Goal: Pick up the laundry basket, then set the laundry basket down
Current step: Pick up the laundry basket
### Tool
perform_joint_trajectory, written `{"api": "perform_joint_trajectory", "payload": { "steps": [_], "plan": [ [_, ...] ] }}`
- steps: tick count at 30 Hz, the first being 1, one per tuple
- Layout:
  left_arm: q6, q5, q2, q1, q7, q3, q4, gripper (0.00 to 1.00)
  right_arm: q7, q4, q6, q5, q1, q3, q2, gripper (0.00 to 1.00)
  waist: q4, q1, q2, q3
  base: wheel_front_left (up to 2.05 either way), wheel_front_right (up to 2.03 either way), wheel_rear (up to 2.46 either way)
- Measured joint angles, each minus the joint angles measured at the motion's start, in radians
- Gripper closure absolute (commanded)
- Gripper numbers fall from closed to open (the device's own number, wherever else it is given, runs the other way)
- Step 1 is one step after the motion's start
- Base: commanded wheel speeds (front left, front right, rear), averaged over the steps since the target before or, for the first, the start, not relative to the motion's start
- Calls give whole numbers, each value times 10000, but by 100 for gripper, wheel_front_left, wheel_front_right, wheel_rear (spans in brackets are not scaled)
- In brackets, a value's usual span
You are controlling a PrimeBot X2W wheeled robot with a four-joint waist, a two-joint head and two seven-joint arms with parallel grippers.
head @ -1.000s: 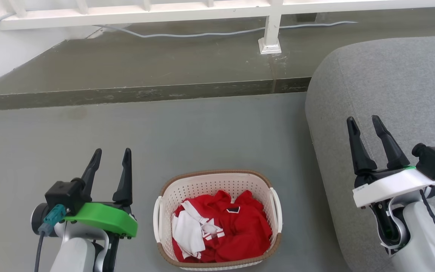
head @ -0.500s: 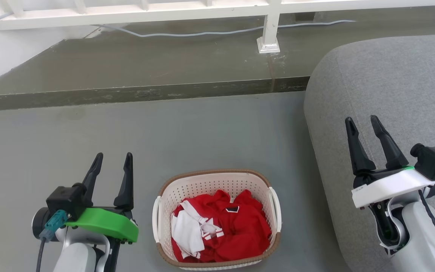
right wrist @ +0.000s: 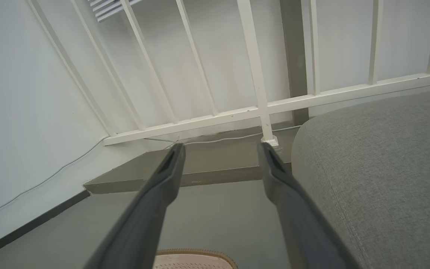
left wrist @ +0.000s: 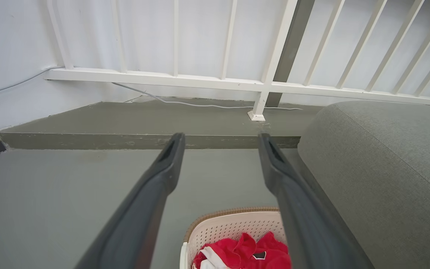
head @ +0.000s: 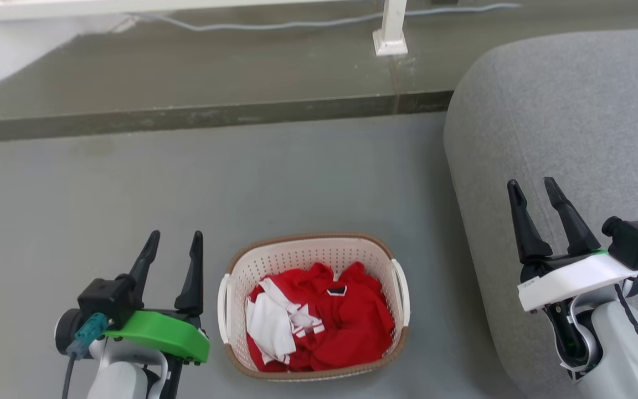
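Evidently nothing is yet accomplished: the laundry basket is seen resting on the floor at the lower middle of the frame, flanked by the left gripper and right gripper, both spread open and empty, so lifting and setting down are left.

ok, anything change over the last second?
The head camera dipped, so the whole scene slid up the view. The left gripper edged nearer the cream-white perforated plastic laundry basket. Nothing grasped: both it and the right gripper stay open, basket on the floor.
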Motion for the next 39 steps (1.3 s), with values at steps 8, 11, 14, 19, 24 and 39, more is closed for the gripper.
{"api": "perform_joint_trajectory", "payload": {
  "steps": [8,11,14,19,24,39],
  "plan": [
    [0,290,-6,-225,0,-201,270,0,0,86,0,165,-181,12,-132,0,-33,0,0,732,0,0,0],
    [0,291,-8,-482,0,-330,351,0,0,144,0,405,-424,35,-140,0,-40,1,0,1075,0,0,0],
    [0,278,-13,-840,0,-474,451,0,0,245,0,453,-640,171,-209,0,-31,0,0,1443,0,0,0],
    [0,263,-19,-1350,0,-700,711,0,0,500,0,537,-1021,399,-387,0,33,0,0,2068,0,0,0],
    [0,165,-31,-1928,0,-905,1164,0,0,934,0,642,-1366,633,-529,0,154,0,0,2711,0,0,0],
    [207,-380,-86,-3831,0,-1185,3243,0,12,2740,2,1352,-2957,1983,-579,0,529,1,0,4816,0,0,0]
  ]
}}
